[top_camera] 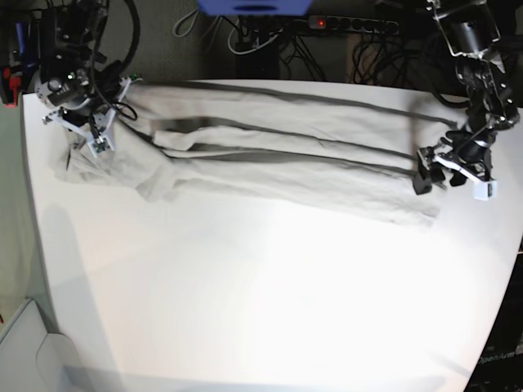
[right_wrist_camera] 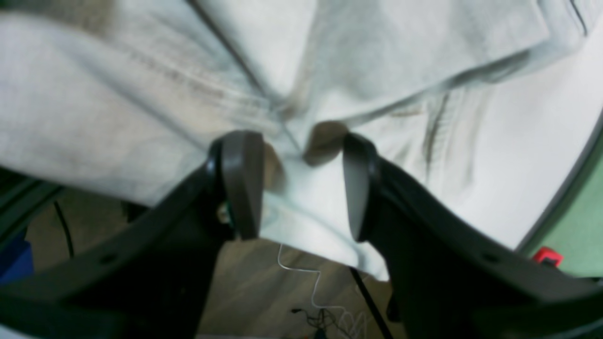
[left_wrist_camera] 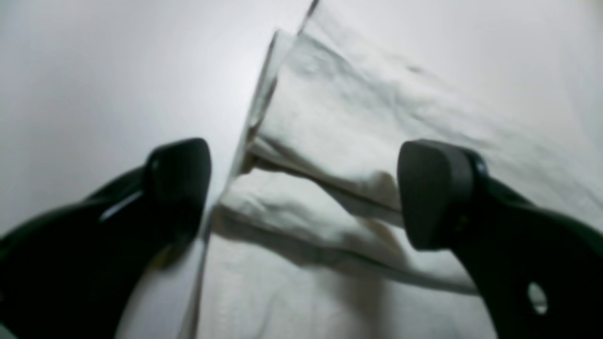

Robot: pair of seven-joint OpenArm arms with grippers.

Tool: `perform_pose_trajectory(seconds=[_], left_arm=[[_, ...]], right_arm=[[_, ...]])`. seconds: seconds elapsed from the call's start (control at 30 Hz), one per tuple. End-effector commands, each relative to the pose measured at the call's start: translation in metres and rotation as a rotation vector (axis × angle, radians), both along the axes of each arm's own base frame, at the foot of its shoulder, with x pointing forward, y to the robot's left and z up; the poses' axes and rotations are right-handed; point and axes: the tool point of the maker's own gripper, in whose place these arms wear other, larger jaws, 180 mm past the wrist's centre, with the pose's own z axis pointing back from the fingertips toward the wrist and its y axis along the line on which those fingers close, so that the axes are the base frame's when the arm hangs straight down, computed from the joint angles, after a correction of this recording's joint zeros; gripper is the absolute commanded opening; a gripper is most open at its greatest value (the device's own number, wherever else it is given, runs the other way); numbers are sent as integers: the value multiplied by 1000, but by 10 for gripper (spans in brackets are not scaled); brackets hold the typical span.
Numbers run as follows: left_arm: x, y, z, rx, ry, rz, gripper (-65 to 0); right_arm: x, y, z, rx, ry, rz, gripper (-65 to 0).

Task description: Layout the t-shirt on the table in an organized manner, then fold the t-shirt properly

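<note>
The pale grey-beige t-shirt [top_camera: 286,155] lies in a long folded band across the far part of the white table [top_camera: 261,286]. My left gripper [top_camera: 426,170] hovers at the band's right end. In the left wrist view it [left_wrist_camera: 306,188] stands wide open over rumpled t-shirt [left_wrist_camera: 339,117] folds, and neither finger presses the cloth. My right gripper [top_camera: 92,140] is at the band's left end by the table's edge. Its fingers [right_wrist_camera: 240,183] stand apart in the right wrist view, with a t-shirt [right_wrist_camera: 118,94] corner lying loose between them and hanging past the edge.
Cables and a power strip [top_camera: 351,24] run behind the table's far edge, beside a blue object [top_camera: 253,6]. A grey bin [top_camera: 24,351] sits off the near-left corner. Floor with wires [right_wrist_camera: 320,301] shows under the right gripper, and a red item [right_wrist_camera: 546,256] lies beyond the table rim.
</note>
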Motion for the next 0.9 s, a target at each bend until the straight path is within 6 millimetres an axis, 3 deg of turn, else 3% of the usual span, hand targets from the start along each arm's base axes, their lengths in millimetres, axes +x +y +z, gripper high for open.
perform_pose_trajectory(seconds=[0.0, 0.17, 0.53, 0.87], left_arm=[[-23, -8, -26, 11, 142, -40, -72], [-23, -22, -32, -22, 144, -39, -114], [-24, -23, -34, -28, 149, -34, -117], [-37, -31, -60, -99, 210, 0, -116]], right_arm=[[7, -1, 7, -1, -33, 1, -362], [7, -1, 7, -1, -33, 1, -362], [7, -3, 7, -6, -33, 2, -362], [7, -2, 7, -5, -32, 2, -362]])
